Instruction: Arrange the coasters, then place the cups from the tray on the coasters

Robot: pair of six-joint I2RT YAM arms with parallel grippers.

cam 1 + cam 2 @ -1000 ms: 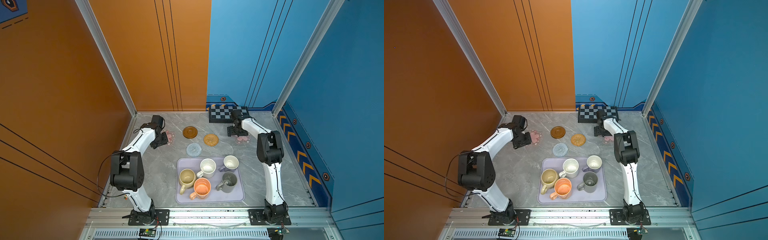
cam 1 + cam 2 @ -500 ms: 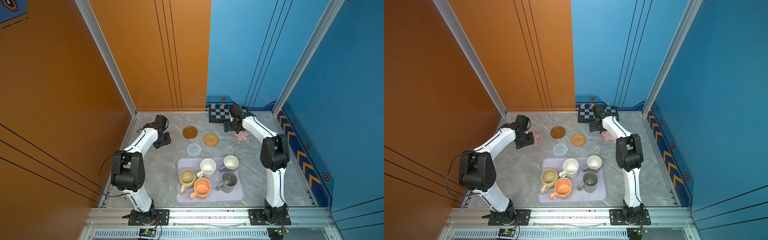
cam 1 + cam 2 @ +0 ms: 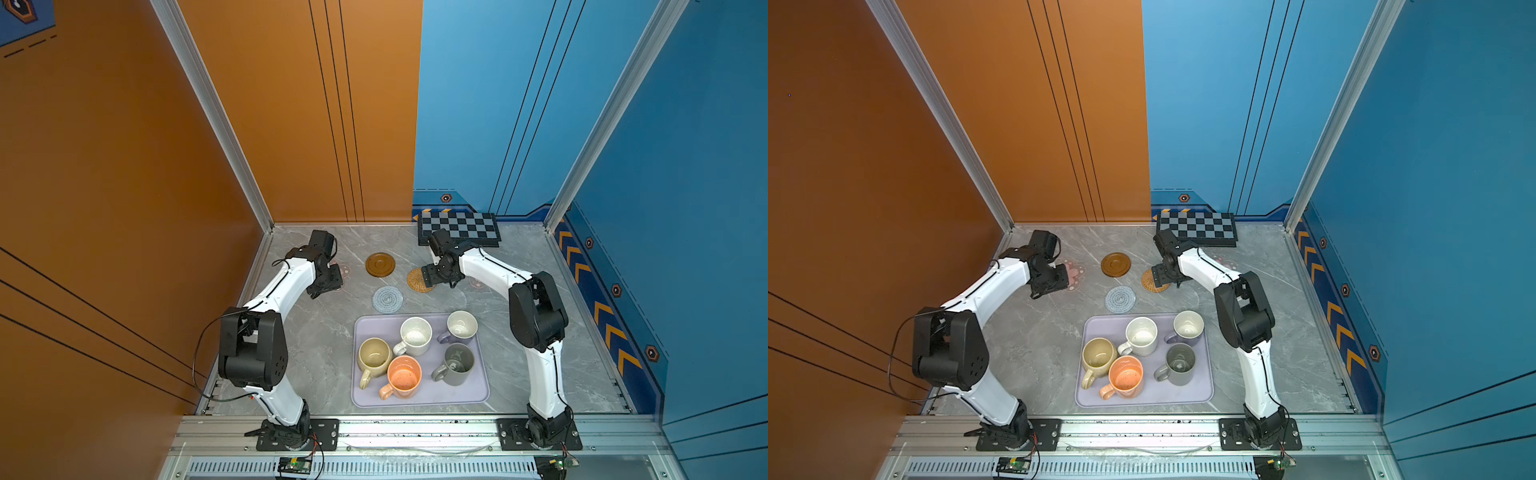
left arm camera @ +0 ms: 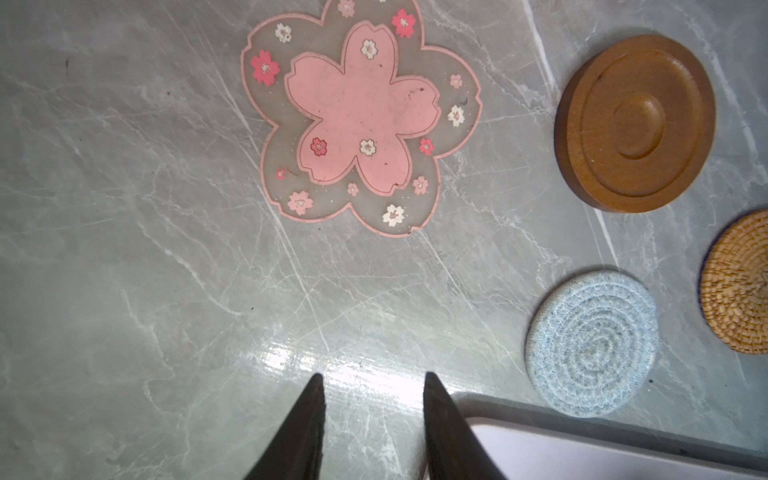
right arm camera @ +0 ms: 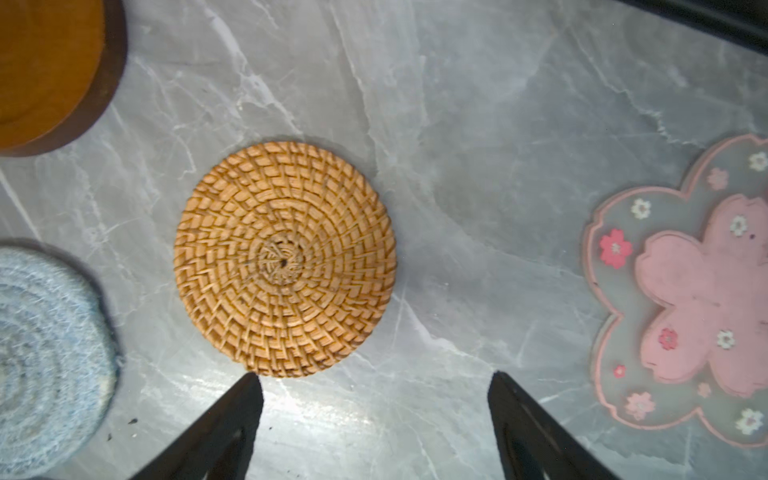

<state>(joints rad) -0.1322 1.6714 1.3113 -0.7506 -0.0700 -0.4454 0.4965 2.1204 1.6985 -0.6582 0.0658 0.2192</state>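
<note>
Five coasters lie on the grey marble table behind the tray. A pink flower coaster (image 4: 361,116) sits just past my left gripper (image 4: 372,374), which is open a little and holds nothing. The brown wooden disc (image 3: 380,264), the blue-grey crocheted round (image 3: 387,299) and the tan rattan coaster (image 5: 284,257) lie in the middle. My right gripper (image 5: 376,374) hangs open and empty at the rattan's edge. The second pink flower coaster (image 5: 698,291) lies beside it. Beige (image 3: 374,353), speckled white (image 3: 415,332), lavender (image 3: 461,326), orange (image 3: 404,376) and grey (image 3: 458,361) cups stand on the lavender tray (image 3: 478,390).
A black-and-grey checkerboard (image 3: 457,228) lies at the back wall, right behind my right arm. Orange and blue walls close the table in on the left, back and right. The tray's corner (image 4: 582,440) lies near my left fingers.
My right gripper has left the right-hand pink flower coaster and swung left to the rattan coaster, its jaws a little narrower. The left gripper has barely shifted.
</note>
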